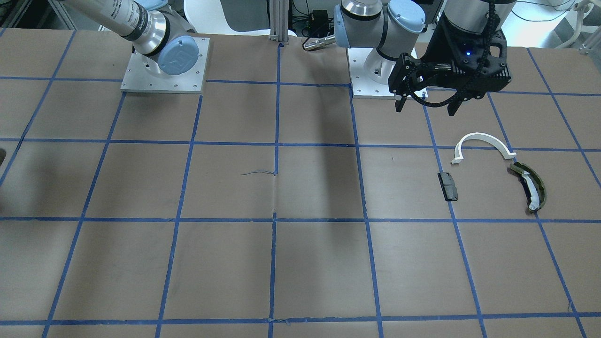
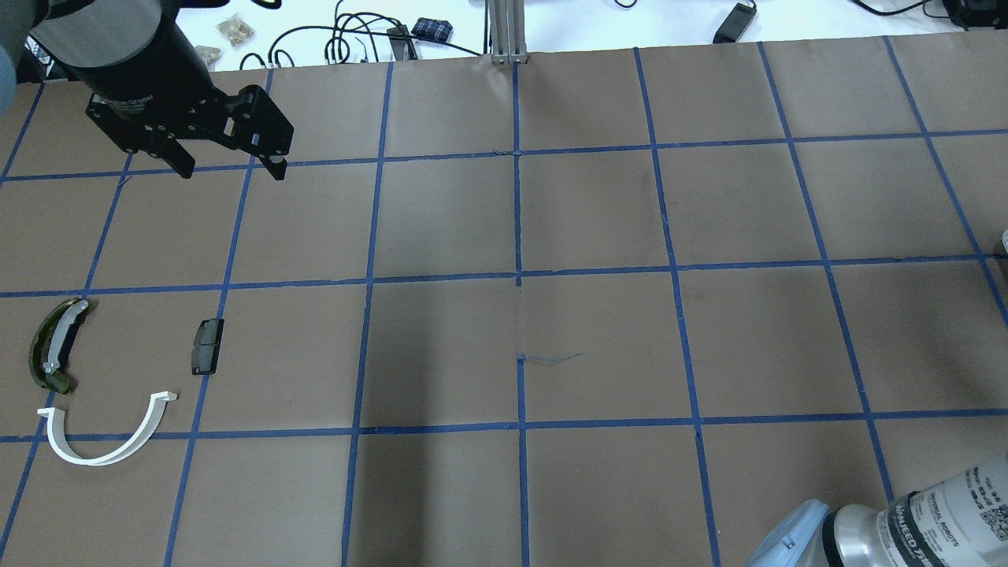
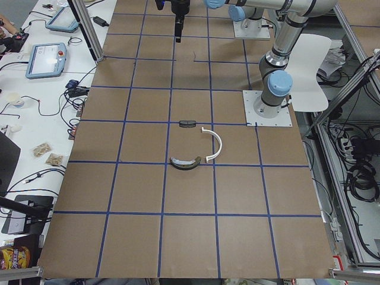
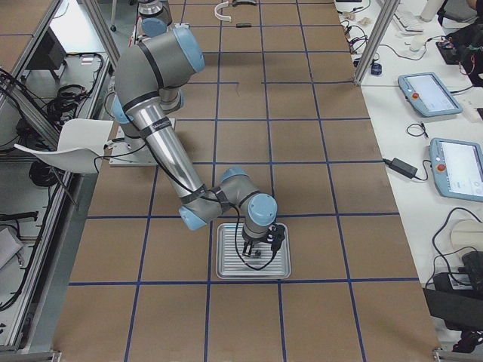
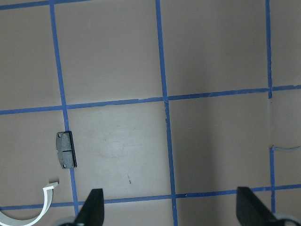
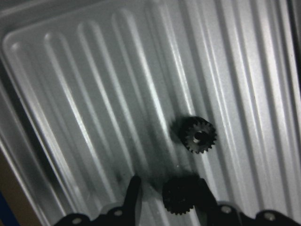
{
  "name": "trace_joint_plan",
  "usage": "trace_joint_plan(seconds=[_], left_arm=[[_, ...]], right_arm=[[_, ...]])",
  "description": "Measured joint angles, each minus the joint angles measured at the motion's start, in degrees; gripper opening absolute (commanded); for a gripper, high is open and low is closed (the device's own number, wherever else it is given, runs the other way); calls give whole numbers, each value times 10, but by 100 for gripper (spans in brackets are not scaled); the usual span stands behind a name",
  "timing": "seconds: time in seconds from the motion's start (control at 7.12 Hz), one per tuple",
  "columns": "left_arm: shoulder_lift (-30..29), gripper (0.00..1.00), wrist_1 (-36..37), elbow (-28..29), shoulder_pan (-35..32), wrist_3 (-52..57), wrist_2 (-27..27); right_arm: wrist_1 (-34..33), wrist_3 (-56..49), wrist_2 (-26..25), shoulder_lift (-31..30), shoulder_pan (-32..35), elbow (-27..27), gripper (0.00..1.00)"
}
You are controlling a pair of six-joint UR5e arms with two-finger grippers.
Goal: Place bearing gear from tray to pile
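- Stage reached: pick-up at the tray (image 4: 229,265). Nothing has been delivered yet, and no gear lies among the parts of the pile
- Right gripper (image 6: 168,186): lowered into the ribbed metal tray, fingers apart. One bearing gear (image 6: 181,197), dark and toothed, sits between them, close against one finger and with a visible gap to the other, so it does not look clamped
- A second gear (image 6: 198,136) of the same kind lies flat on the tray floor just beyond the fingertips, apart from them
- The pile: a white half-ring arc (image 1: 483,136), a dark grey block (image 1: 447,186) and an olive-green curved piece (image 1: 528,185) carrying a white strip. They lie loosely near one another on the brown paper in front of the left arm's base, and none is touching another
- Left gripper (image 1: 425,101): hangs above the table near the pile, fingers spread wide and empty
- Tray and pile are well apart, at opposite ends of the table as the right side view shows
- Remaining, as judged: close on the gear, lift it clear of the tray, carry it the length of the table (perhaps handing it to the left arm) and set it down by the three parts
- Writing: a white label on the right arm (image 2: 937,504) seems to read "UNIVERSAL ROBOTS" beside a square code. The print on that arm's tube in the front view is too small to make out. The blue joint cap (image 1: 178,55) bears an embossed logo, and no other text is legible
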Motion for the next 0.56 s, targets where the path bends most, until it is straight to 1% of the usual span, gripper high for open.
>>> trace_joint_plan(seconds=[0.14, 0.28, 0.56], left_arm=[[0, 100, 0, 0, 0, 0, 0], [0, 100, 0, 0, 0, 0, 0], [0, 100, 0, 0, 0, 0, 0]], right_arm=[[1, 0, 0, -1, 0, 0, 4], [2, 0, 0, -1, 0, 0, 0], [6, 0, 0, -4, 0, 0, 0]])
